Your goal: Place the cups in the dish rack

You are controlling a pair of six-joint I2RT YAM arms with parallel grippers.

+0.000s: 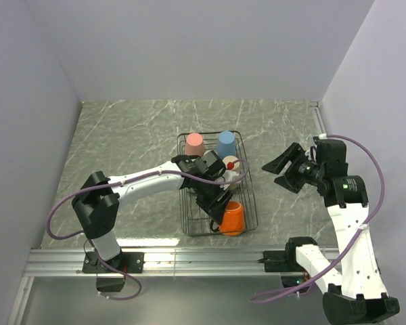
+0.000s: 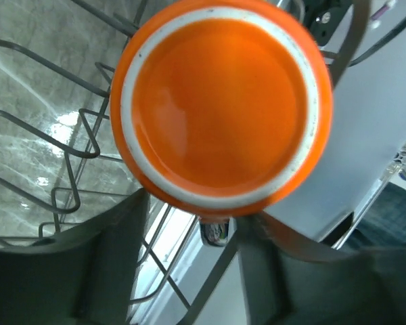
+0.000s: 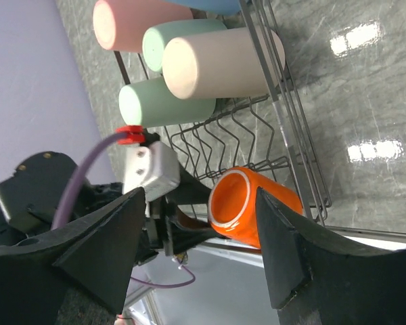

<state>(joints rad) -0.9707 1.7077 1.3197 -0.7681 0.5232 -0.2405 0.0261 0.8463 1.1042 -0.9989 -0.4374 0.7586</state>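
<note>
The table point(image 1: 122, 135) is a grey-green marbled slab (glossy enough to throw back the overhead lights). Only the black wire dish rack point(image 1: 189, 213) stands directly on it, a little right of centre, its long sides running away from the metal rail point(image 1: 189, 261) along the near edge.

No writing, brand or number is legible on the glossy orange handled mug point(image 2: 220, 101) or the rectangular black wire dish rack point(image 1: 185, 203).
</note>
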